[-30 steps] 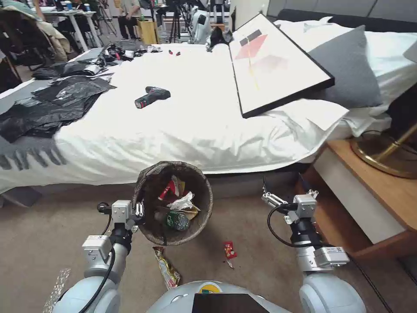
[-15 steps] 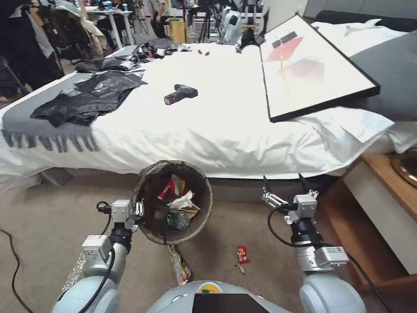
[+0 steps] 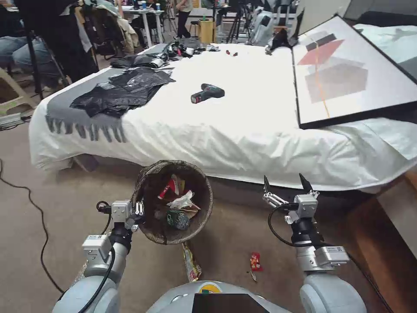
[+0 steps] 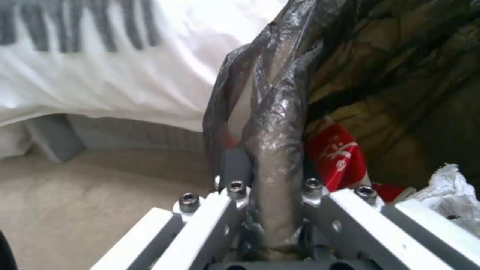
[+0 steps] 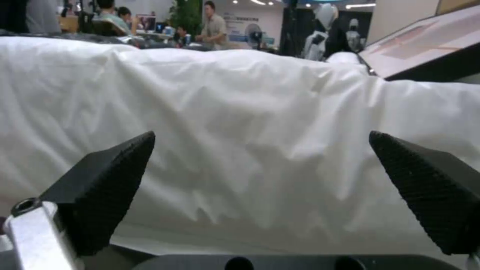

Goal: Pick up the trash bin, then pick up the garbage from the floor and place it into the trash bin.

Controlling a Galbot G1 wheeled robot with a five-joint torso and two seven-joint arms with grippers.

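Observation:
The trash bin, lined with a dark bag, hangs above the carpet with my left gripper shut on its rim. Inside lie a red-and-white cup, white tissue and a green-labelled bottle. On the floor below lie garbage pieces: a yellow snack wrapper and a tiny red wrapper. My right gripper is held open at bin height, facing the bed, with nothing between its fingers.
A bed with a white sheet spans the view ahead, carrying black plastic sheets, a power drill and a framed picture. A black cable crosses the carpet at left. A wooden nightstand stands at right.
The whole head view has shifted: the bed and floor litter slid rightward, so the camera turned left. Both arms and the bin keep the same pose relative to me.

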